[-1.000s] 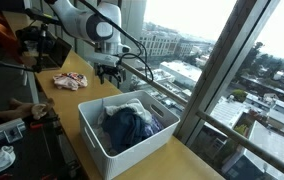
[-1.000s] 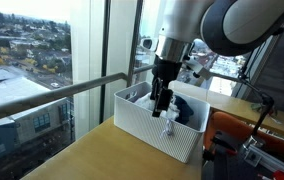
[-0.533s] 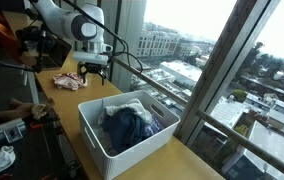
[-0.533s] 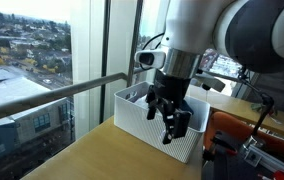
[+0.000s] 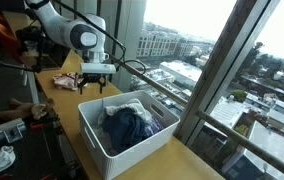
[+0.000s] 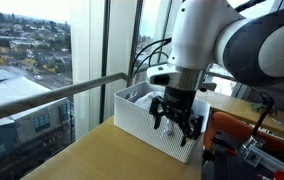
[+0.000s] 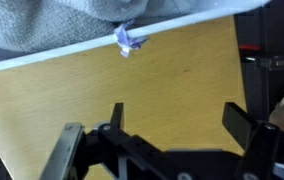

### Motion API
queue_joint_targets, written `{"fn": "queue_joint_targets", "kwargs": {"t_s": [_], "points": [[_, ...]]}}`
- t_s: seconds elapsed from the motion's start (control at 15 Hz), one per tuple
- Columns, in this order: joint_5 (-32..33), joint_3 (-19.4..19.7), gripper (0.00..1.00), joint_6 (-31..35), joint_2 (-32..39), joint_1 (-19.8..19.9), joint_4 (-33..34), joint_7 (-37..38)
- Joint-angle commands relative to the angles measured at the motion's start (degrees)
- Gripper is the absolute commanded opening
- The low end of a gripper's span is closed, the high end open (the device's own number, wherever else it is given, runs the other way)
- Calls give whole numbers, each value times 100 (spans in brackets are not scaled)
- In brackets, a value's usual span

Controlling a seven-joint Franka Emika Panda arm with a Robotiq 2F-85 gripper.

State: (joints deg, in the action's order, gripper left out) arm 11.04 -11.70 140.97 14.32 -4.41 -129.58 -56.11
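My gripper (image 5: pixel 93 82) is open and empty. It hangs over the wooden table between a white bin (image 5: pixel 94 141) and a crumpled pink-and-white cloth (image 5: pixel 70 81). The bin holds a dark blue garment (image 5: pixel 129 126) and a white one (image 5: pixel 125 104). In the wrist view the two black fingers (image 7: pixel 178 118) are spread over bare wood (image 7: pixel 172 70), with the bin's white rim (image 7: pixel 82 52) and a small bluish scrap (image 7: pixel 128 40) at the top. In an exterior view the gripper (image 6: pixel 178 118) hangs beside the bin's ribbed wall (image 6: pixel 142 122).
A large window with a railing (image 5: pixel 187 95) runs along the table's far side. A brown plush toy and black equipment (image 5: pixel 37 45) sit at the near side. Orange gear (image 6: pixel 247 135) stands behind the bin.
The gripper has moved down and sideways, over the table beside the bin. It stays open and empty.
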Motion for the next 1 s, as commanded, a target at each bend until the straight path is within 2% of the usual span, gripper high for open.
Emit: {"fn": "queue_joint_targets", "kwargs": {"t_s": [0.0, 0.4, 0.93], "points": [[20, 4, 100, 146, 87, 122, -35, -870], [71, 135, 100, 40, 356, 202, 162, -1498], [292, 334, 100, 24, 622, 246, 364, -1616]]}}
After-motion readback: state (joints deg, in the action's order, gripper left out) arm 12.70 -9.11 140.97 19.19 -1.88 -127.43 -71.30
